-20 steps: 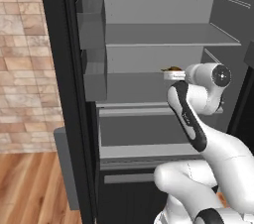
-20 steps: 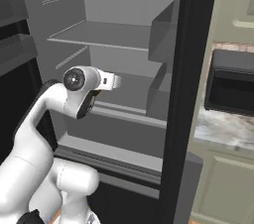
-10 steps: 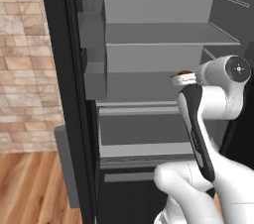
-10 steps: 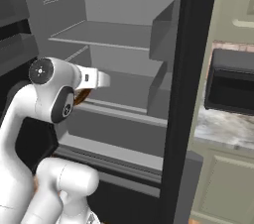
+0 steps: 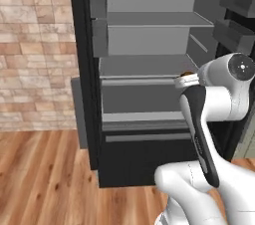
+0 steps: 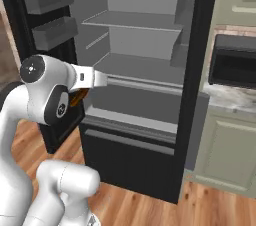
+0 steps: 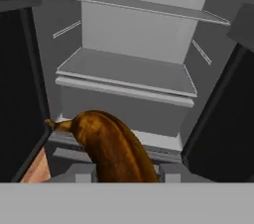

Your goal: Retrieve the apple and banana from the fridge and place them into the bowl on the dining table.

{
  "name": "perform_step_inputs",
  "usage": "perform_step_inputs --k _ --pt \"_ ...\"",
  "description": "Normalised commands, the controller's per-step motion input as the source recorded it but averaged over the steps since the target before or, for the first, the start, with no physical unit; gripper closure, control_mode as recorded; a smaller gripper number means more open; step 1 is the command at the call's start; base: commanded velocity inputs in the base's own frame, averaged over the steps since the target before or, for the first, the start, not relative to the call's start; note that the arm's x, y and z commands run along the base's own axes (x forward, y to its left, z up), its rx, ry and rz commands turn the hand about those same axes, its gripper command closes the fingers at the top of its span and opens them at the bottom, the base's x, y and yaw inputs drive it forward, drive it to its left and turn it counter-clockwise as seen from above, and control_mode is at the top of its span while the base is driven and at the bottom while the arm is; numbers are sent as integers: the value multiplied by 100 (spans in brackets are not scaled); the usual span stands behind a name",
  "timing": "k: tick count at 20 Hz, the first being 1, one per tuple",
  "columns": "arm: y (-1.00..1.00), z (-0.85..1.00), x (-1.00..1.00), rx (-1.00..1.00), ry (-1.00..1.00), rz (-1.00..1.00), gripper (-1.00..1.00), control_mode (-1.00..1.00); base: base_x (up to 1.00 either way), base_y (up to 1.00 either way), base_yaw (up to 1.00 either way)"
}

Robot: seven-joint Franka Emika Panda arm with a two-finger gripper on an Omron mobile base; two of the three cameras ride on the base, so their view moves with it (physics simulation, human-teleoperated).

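- I am backing away from the fridge [image 5: 144, 64] with the banana [image 7: 116, 151] in my claw [image 7: 126, 173]; next to the frames a second back, the whole picture has shifted and the fridge now sits further off, so the base is carrying the cameras away rather than the fridge moving.
- In the left base view, more of the brick wall [image 5: 35, 50] and the wooden floor [image 5: 50, 174] is showing than before, and my wrist, which was reaching in over the middle shelf, is now hanging in front of the open doorway.
- A sliver of the orange-brown banana [image 5: 188, 74] is peeking out beside my wrist there, clear of the shelf edge.
- In the right base view, the banana [image 6: 77, 98] is showing as a brown patch just under my hand, and the microwave [image 6: 235, 62] and the cabinet [image 6: 225, 152] below it are now coming into fuller view to the right of the fridge door.
- In the hand view, my claw is clamped on the banana: the fruit is rising from between the two fingertips, its dark stem end pointing left, with the pale grey shelves well behind it.
- I am judging the banana's retrieval as done; carrying it to the bowl on the dining table is what is left for it.
- I am not seeing the apple on the shelves in front of me, so I cannot say where it is.
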Motion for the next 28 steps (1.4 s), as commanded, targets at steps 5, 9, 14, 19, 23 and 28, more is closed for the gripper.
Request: perform_step_inputs --k 5,9,14,19,23,28 --pt "0 0 0 0 0 0 100 100 -100 9 0" --pt "0 0 0 0 0 0 100 100 -100 11 0" --pt "0 0 0 0 0 0 100 100 -100 13 0" --pt "0 0 0 0 0 0 100 100 -100 11 0" --pt "0 0 0 0 0 0 100 100 -100 10 0" --pt "0 0 0 0 0 0 100 100 -100 6 0"
